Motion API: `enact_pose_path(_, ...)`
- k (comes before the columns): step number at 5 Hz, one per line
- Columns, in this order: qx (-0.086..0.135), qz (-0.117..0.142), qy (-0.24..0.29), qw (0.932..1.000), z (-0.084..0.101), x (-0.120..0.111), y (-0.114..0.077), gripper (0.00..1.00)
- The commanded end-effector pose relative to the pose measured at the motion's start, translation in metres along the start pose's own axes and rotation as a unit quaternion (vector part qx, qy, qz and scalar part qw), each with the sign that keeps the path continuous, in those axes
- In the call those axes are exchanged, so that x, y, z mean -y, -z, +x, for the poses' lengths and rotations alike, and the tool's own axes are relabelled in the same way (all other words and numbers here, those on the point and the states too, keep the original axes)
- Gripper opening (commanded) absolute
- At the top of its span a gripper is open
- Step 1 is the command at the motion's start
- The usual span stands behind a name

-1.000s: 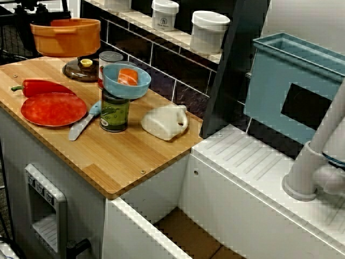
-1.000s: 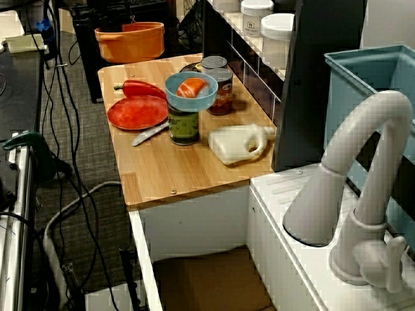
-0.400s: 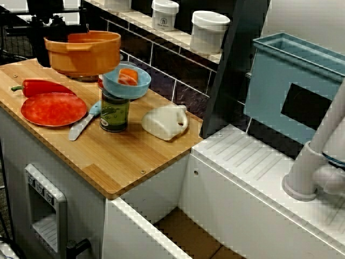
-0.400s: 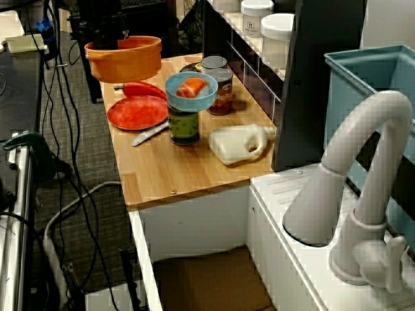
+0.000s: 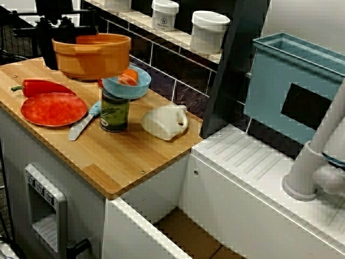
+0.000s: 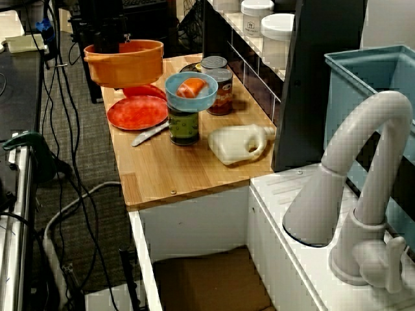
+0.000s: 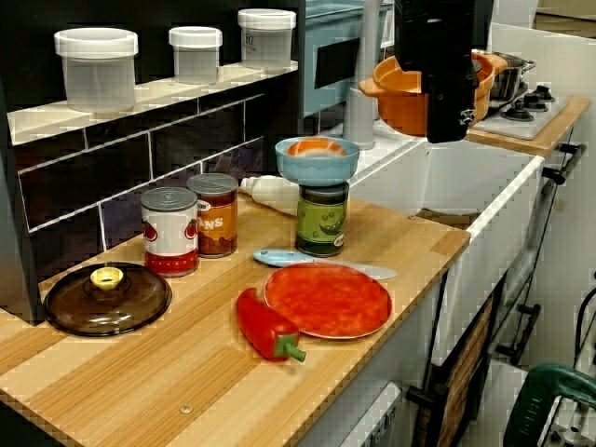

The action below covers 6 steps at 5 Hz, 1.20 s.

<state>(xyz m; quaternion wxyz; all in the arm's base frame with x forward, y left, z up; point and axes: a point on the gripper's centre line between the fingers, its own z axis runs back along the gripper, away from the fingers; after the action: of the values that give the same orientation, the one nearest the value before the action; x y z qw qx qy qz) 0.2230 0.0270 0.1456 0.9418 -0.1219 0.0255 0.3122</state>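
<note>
Moved: the orange pot [image 5: 91, 56] has travelled from the counter's far end towards the cans and now hangs in the air, higher than the blue bowl [image 5: 126, 81]; nothing else has shifted.
Claw: the gripper [image 6: 107, 44] is pinched on the pot's rim on the side away from the bowl, with its black body rising above.
Pot to claw: the pot hangs below and beside the fingers, mouth up, near the counter's front edge.
Writing: the green can [image 7: 321, 219] under the bowl, the red can [image 7: 169, 231] and the brown-labelled can [image 7: 216, 222] bear printed labels, too small to read; the white jar [image 5: 164, 15] on the shelf likewise.
Around: a knife [image 5: 83, 123] touches the plate's edge, a white jug [image 5: 164, 121] lies on its side, and a brown glass lid [image 7: 107, 298] rests near the cans.
</note>
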Motion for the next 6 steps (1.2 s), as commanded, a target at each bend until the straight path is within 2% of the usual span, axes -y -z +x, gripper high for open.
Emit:
enact_pose_path(1,0.032,-0.015,0.029,0.999,0.003,0.009,-0.006,0.0)
enact_pose_path(2,0.044,-0.023,0.049,0.9975,0.003,0.018,-0.007,0.0)
enact_pose_path(3,0.045,-0.029,0.062,0.9967,0.003,0.027,-0.011,0.0)
enact_pose_path(4,0.047,-0.027,0.087,0.9947,0.001,0.036,-0.004,0.0)
enact_pose_path(5,0.057,-0.019,0.104,0.9928,0.004,0.045,0.016,0.0)
enact_pose_path(6,0.054,-0.008,0.109,0.9925,0.013,0.051,0.033,0.0)
